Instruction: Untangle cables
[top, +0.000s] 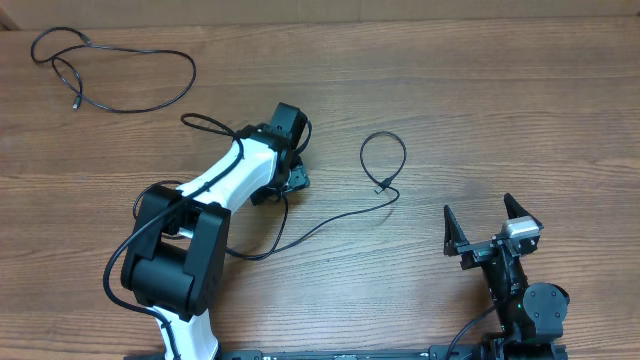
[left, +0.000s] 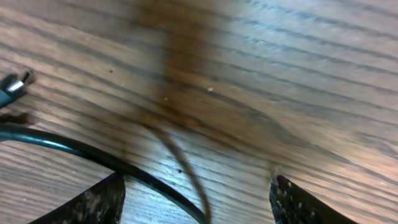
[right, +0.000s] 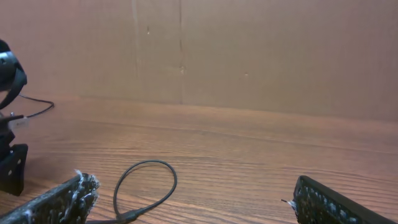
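Left arm (top: 215, 195) reaches forward over table (top: 520, 110), wrist bent down, left gripper (left: 197, 186) low over wood. Jaws spread wide, nothing clamped. Near cable (left: 62, 146) lies flat on wood, passing between fingertips close to one of them. Plug (left: 12, 84) lies just beyond it. Near cable runs out from under arm to small loop (top: 383, 160) mid-table. Right gripper (top: 478, 205) by near right edge, level, wide open, empty, facing loop. Far cable (top: 120, 70) loose at far left corner, well apart. Wall (right: 249, 56) behind table.
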